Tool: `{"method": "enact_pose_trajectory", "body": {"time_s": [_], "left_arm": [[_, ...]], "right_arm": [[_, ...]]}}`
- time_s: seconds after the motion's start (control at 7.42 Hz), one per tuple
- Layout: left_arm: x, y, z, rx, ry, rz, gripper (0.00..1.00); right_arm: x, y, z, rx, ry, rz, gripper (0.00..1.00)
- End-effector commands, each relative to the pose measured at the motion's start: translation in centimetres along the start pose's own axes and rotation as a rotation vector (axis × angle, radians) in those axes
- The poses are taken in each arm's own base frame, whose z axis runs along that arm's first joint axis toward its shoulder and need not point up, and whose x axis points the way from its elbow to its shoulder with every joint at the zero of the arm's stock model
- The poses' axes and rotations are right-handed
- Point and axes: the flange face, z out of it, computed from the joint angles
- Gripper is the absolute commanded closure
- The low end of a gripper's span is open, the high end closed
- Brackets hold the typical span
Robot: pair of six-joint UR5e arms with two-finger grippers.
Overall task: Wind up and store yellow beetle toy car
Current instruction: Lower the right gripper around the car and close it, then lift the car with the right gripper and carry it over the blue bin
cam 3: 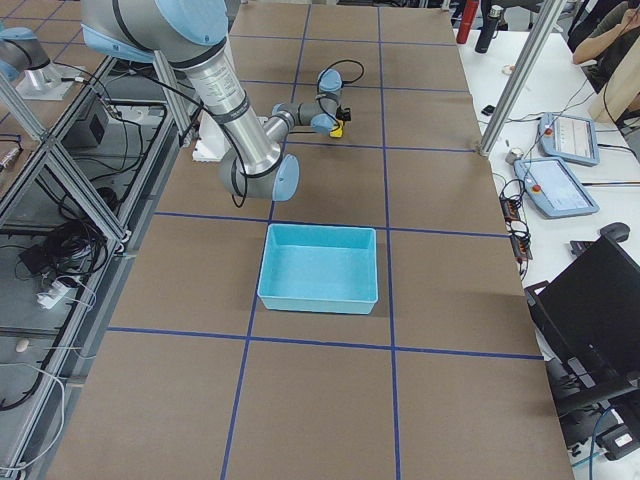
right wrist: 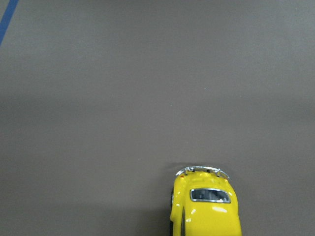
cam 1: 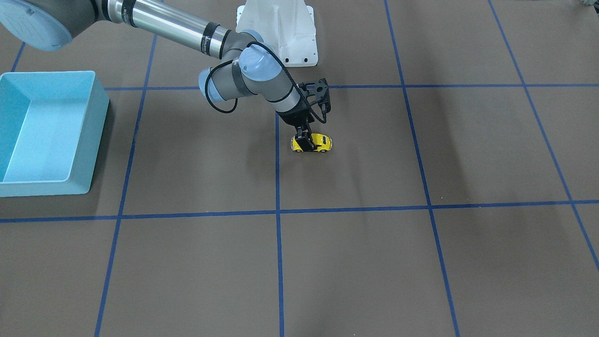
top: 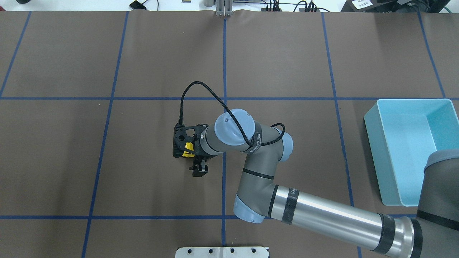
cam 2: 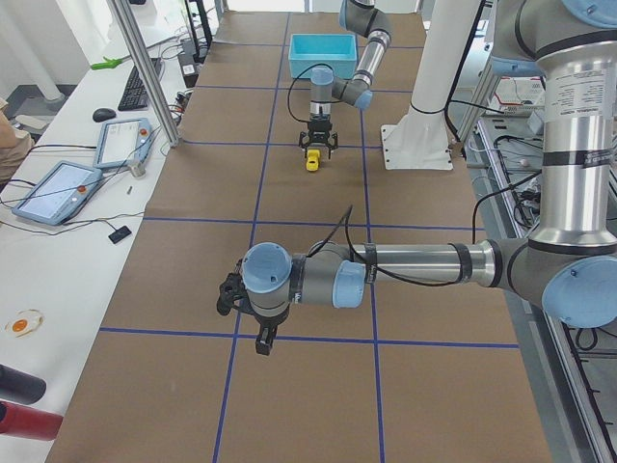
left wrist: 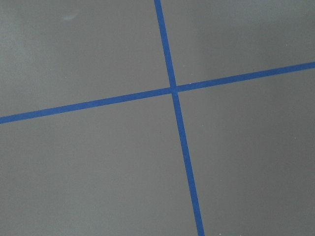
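Yellow beetle toy car, axis left-right (nose unclear), right jaws seemingly astride

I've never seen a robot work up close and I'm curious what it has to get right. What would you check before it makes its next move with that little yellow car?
1. The yellow beetle toy car is upright on its wheels on the table: ok.
2. The right gripper is down at the car with a finger on each side: ok.
3. Jaws closed on the car: not ok, they look open.
4. The light blue bin is empty, with nothing lying between it and the car: ok.
5. The left gripper is well away from the car: ok.
6. Car's spring wound up: cannot tell.
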Motion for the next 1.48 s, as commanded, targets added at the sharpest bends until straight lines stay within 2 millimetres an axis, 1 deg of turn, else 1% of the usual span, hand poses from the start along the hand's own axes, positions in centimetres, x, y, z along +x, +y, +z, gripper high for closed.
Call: {"method": "enact_pose_trajectory", "body": {"time_s": [0.0, 0.13, 0.27, 0.4, 0.54, 0.81, 0.94, 1.08, 1.21, 1.35], "left_arm": [[0.1, -0.1, -0.1, 0.003, -0.001, 0.003, 0.0], [0.1, -0.1, -0.1, 0.002, 0.0, 0.002, 0.0], [0.1, -0.1, -0.1, 0.003, 0.0, 0.003, 0.0], [0.1, -0.1, -0.1, 0.003, 0.0, 0.003, 0.0], [0.1, -0.1, -0.1, 0.002, 0.0, 0.002, 0.0], [0.1, -0.1, -0.1, 0.003, -0.001, 0.003, 0.0], [0.1, -0.1, -0.1, 0.003, 0.0, 0.003, 0.0], [0.1, -0.1, -0.1, 0.002, 0.0, 0.002, 0.0], [0.1, -0.1, -0.1, 0.002, -0.001, 0.002, 0.0], [0.1, -0.1, -0.1, 0.002, -0.001, 0.002, 0.0]], "right_arm": [[0.0, 0.2, 0.3, -0.002, -0.001, 0.007, 0.07], [0.0, 0.2, 0.3, -0.002, -0.001, 0.01, 0.18], [0.0, 0.2, 0.3, -0.002, 0.001, 0.02, 0.38], [0.1, 0.0, 0.2, 0.002, 0.006, 0.02, 0.7], [0.4, -0.5, -0.4, 0.015, 0.012, 0.028, 0.98], [1.7, -2.7, -4.1, 0.076, 0.07, 0.042, 1.0], [3.0, -3.5, -6.8, 0.1, 0.104, 0.049, 1.0], [5.4, -3.1, -10.7, 0.113, 0.148, 0.104, 1.0], [6.8, -0.4, -15.1, 0.076, 0.184, 0.136, 1.0], [7.5, 2.3, -20.1, 0.035, 0.195, 0.164, 1.0]]}}
